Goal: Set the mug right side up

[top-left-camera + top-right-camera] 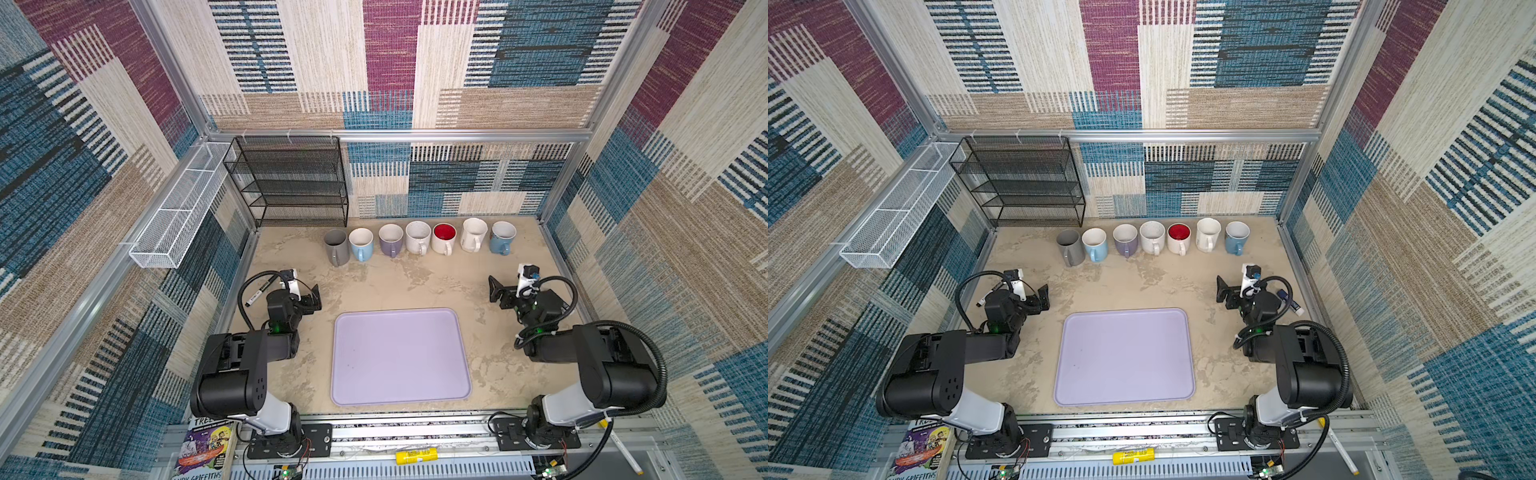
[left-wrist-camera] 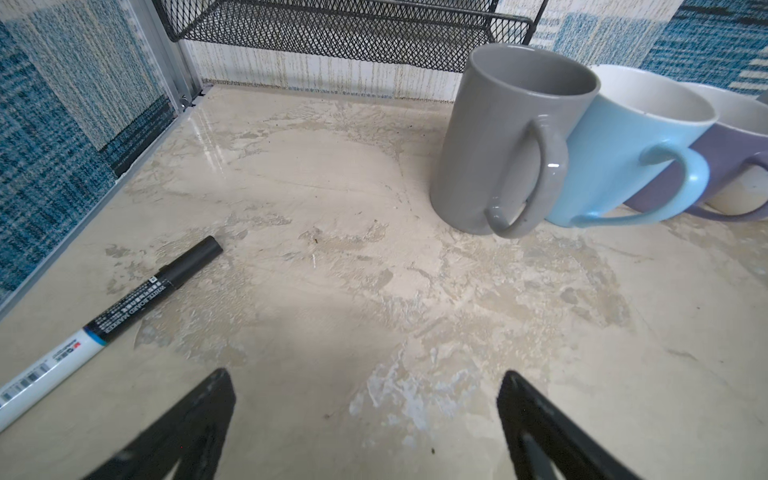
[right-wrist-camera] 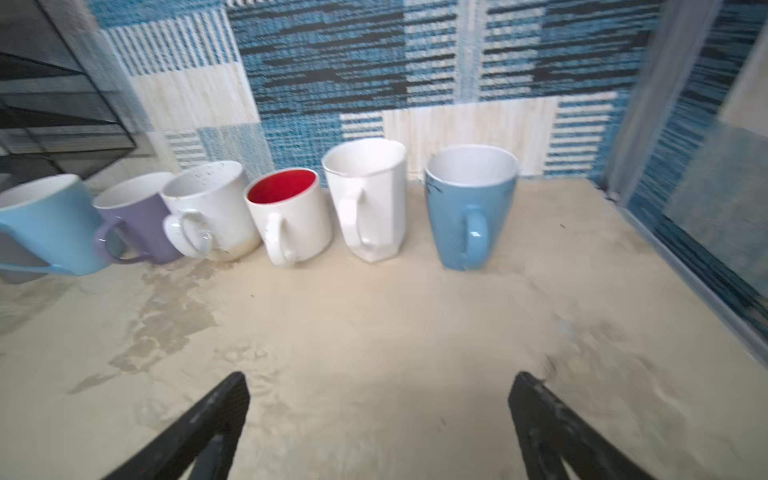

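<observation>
Several mugs stand in a row along the back wall, all with their mouths up: a grey mug (image 1: 336,247) (image 2: 498,137), a light blue one (image 1: 360,243), a purple one (image 1: 390,239), a speckled white one (image 3: 212,208), a white one with a red inside (image 1: 444,237) (image 3: 291,216), a faceted white one (image 3: 370,195) and a blue one (image 1: 502,237) (image 3: 471,208). No upturned mug shows. My left gripper (image 1: 316,297) (image 2: 366,376) hovers open in front of the grey mug. My right gripper (image 1: 494,291) (image 3: 380,376) is open before the blue mug. Both are empty.
A lilac tray (image 1: 399,357) lies bare between the arms. A black mesh rack (image 1: 291,183) stands at the back left, with a white wire basket (image 1: 178,208) on the left wall. A whiteboard marker (image 2: 112,316) lies beside the left gripper.
</observation>
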### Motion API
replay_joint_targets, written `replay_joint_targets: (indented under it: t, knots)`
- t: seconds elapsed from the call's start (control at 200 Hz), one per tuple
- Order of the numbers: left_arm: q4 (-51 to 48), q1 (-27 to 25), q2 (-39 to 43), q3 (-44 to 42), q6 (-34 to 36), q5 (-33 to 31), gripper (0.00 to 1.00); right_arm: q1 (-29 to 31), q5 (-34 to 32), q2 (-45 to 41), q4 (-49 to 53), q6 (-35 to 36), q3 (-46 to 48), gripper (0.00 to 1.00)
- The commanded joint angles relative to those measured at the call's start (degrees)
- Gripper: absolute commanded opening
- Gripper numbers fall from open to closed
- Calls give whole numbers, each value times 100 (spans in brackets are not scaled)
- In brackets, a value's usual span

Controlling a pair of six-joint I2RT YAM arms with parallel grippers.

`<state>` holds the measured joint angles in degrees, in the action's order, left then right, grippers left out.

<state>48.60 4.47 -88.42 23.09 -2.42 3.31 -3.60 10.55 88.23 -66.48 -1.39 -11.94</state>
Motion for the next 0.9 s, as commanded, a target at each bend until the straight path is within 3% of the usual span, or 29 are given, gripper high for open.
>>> replay_joint_targets:
  t: [0.0,0.04,0.085,0.13,0.271,0.416,0.581,0.897]
  knots:
    - [11,-1,12,31,57,21,99,91,-977,-91,-645,-22,47,100]
    - [16,-7,5,41,57,29,99,106,-976,135,-1332,3,170,100]
    - [32,-8,9,29,59,17,99,105,-988,-115,-659,-11,62,100]
    - [18,-12,14,29,65,14,99,105,-977,62,-1139,5,140,100]
    - [32,-25,16,20,81,-16,99,140,-1030,-84,-846,12,106,100]
    - [8,-25,11,36,90,39,99,140,-419,-49,-523,262,-96,100]
    - [-244,-34,-22,192,270,410,99,140,-413,-43,-518,257,-106,100]
    - [-239,-48,-24,199,279,398,99,140,-411,-42,-515,259,-106,100]
